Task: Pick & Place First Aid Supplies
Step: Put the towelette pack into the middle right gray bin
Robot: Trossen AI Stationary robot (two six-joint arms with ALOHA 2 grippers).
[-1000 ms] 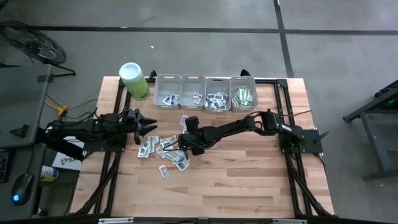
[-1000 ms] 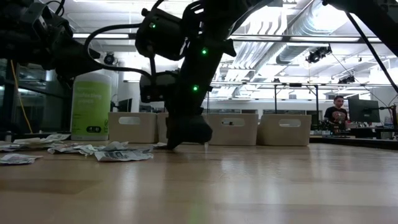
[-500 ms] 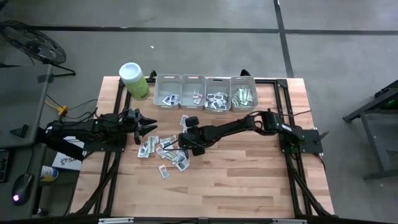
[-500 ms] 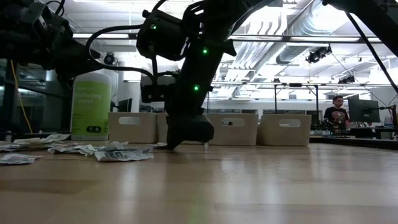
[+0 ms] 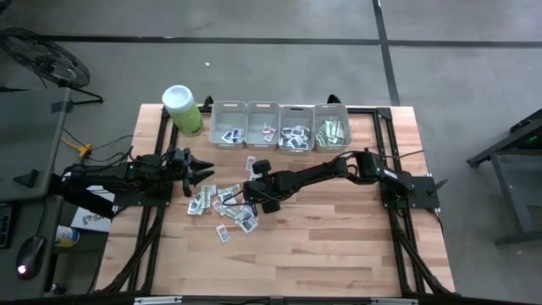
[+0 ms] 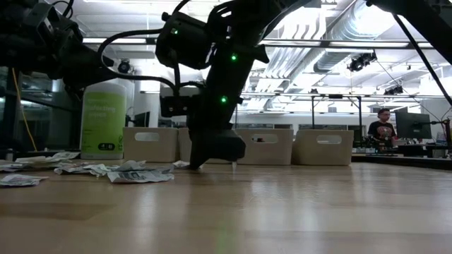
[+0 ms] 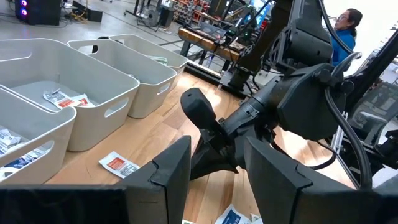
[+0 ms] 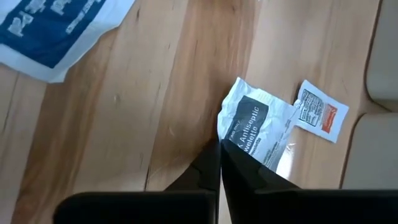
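Note:
The first aid supplies lie as a loose pile of small paper packets (image 5: 218,203) on the wood at mid-table; more fill the grey bins. My right gripper (image 5: 248,206) slants down at the pile's right side, shut on a white packet with a dark "Antiseptic" print (image 8: 252,124). A red-print packet (image 8: 320,112) lies just beyond it and a blue-print one (image 8: 59,28) is off to the side. My left gripper (image 5: 203,174) waits open and level at the table's left, with nothing between its fingers (image 7: 168,177). My right gripper pinches the dark-print packet by its near edge (image 8: 231,144) between the very tips of its two fingers. The fingers come slanting down from the table's right side. The packet is crumpled and bends up at the fingers, while its far part lies on the wood.
Four grey bins (image 5: 279,125) stand in a row along the far edge, each holding packets. A lime-green canister with a white lid (image 5: 182,108) stands to their left. One packet (image 5: 251,163) lies alone in front of the bins. Bare wood stretches toward the near edge.
My right gripper has stayed over the pile's right side, tipped a little, and drawn its fingers together at the table surface.

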